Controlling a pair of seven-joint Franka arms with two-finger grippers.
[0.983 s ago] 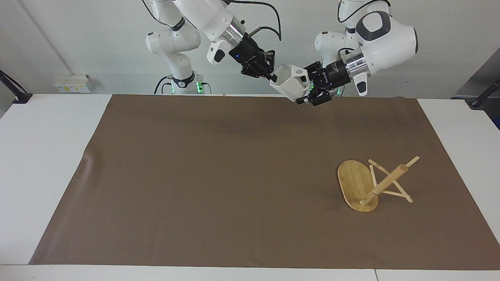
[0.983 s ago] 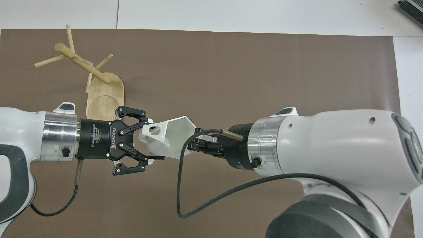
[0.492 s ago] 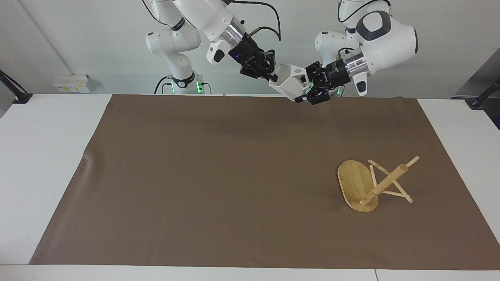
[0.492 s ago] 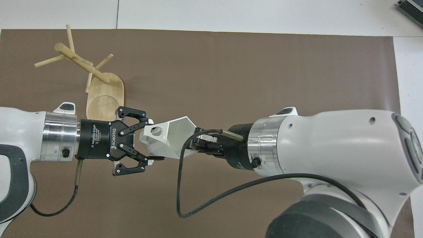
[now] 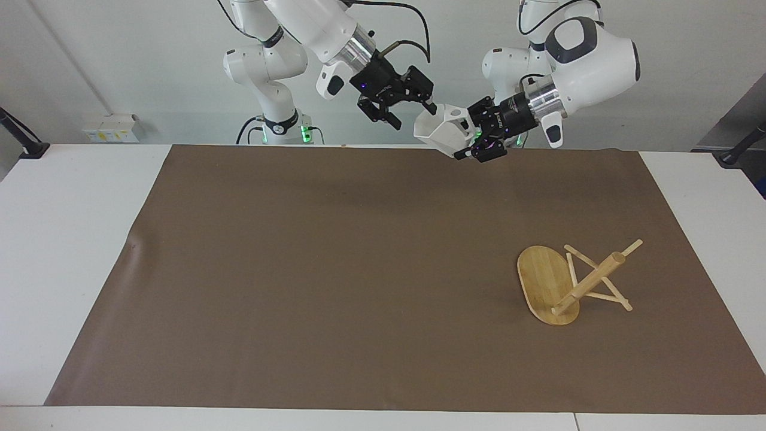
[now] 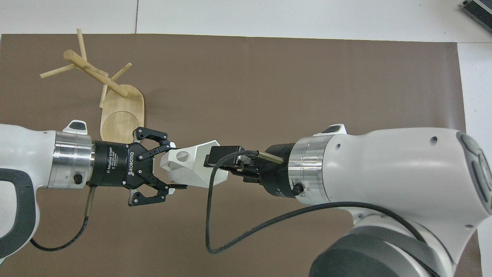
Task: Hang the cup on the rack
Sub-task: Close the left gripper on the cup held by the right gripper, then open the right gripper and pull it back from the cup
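The white faceted cup (image 5: 441, 129) is in the air between the two grippers, over the part of the brown mat closest to the robots; it also shows in the overhead view (image 6: 192, 169). My left gripper (image 5: 470, 134) (image 6: 173, 167) is shut on the cup at its handle end. My right gripper (image 5: 412, 115) (image 6: 220, 165) is open at the cup's mouth, its jaws spread apart, one finger close to the rim. The bamboo rack (image 5: 541, 281) (image 6: 123, 109) stands upright on the mat toward the left arm's end, its post (image 5: 589, 280) rising from the flat base.
A brown mat (image 5: 335, 269) covers most of the white table (image 5: 66, 239). The rack is the only object standing on it.
My right gripper has opened and let go of the cup's rim. The cup now hangs from my left gripper alone and has stayed in about the same place.
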